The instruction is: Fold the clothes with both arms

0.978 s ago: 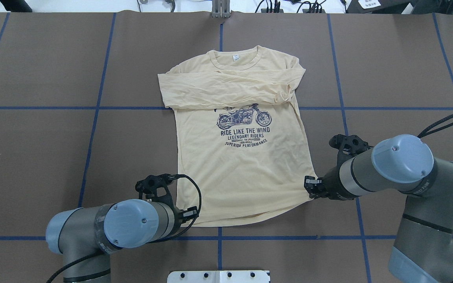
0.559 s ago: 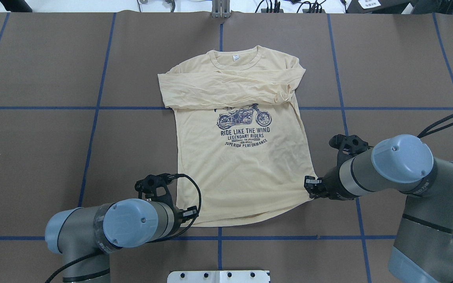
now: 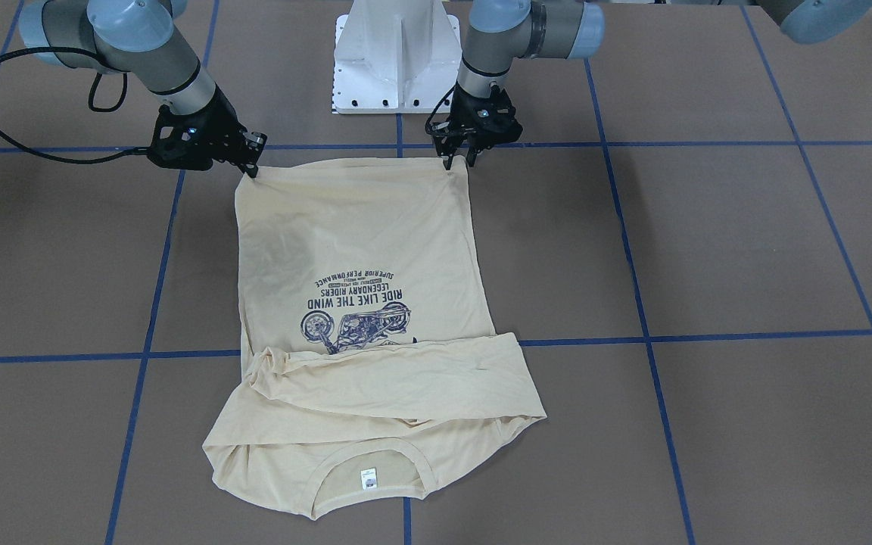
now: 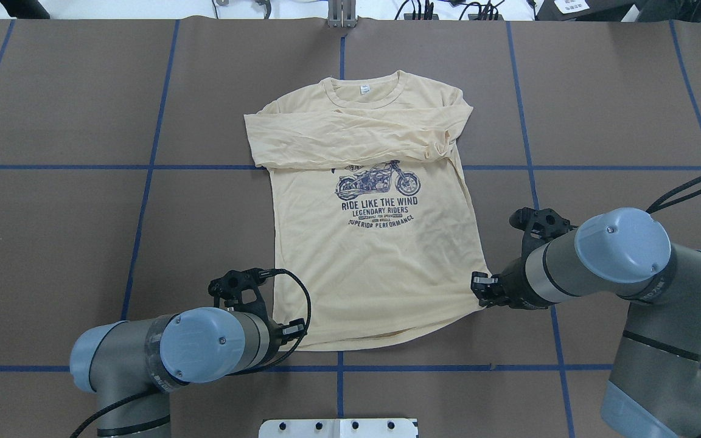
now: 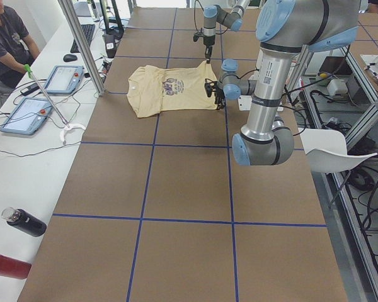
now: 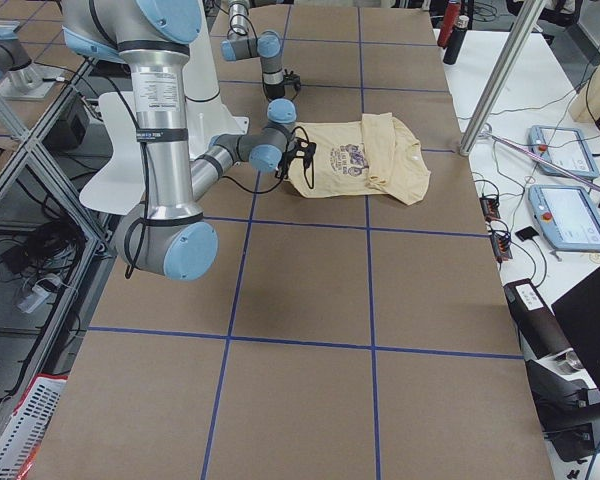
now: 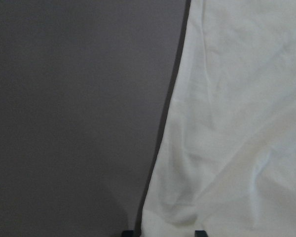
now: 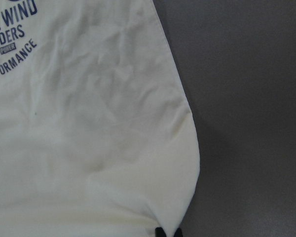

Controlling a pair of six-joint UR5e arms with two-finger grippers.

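The cream-yellow shirt (image 4: 375, 267) lies flat on the brown table, motorcycle print up, neck at the far side, with both sleeves folded across the chest (image 3: 398, 378). My left gripper (image 4: 292, 331) (image 3: 460, 160) is at the hem's left corner. Its fingertips (image 7: 129, 232) stand apart, open, with the cloth edge (image 7: 237, 123) between them. My right gripper (image 4: 478, 291) (image 3: 254, 168) is at the hem's right corner, its tips (image 8: 160, 232) close together and shut on the shirt corner (image 8: 89, 123).
The white pedestal base (image 3: 394, 68) stands just behind the hem. Blue tape lines (image 4: 143, 201) grid the brown table cover. In the exterior left view a person (image 5: 6, 38) sits beside control tablets (image 5: 63, 78), and two bottles (image 5: 25, 221) lie on the side bench.
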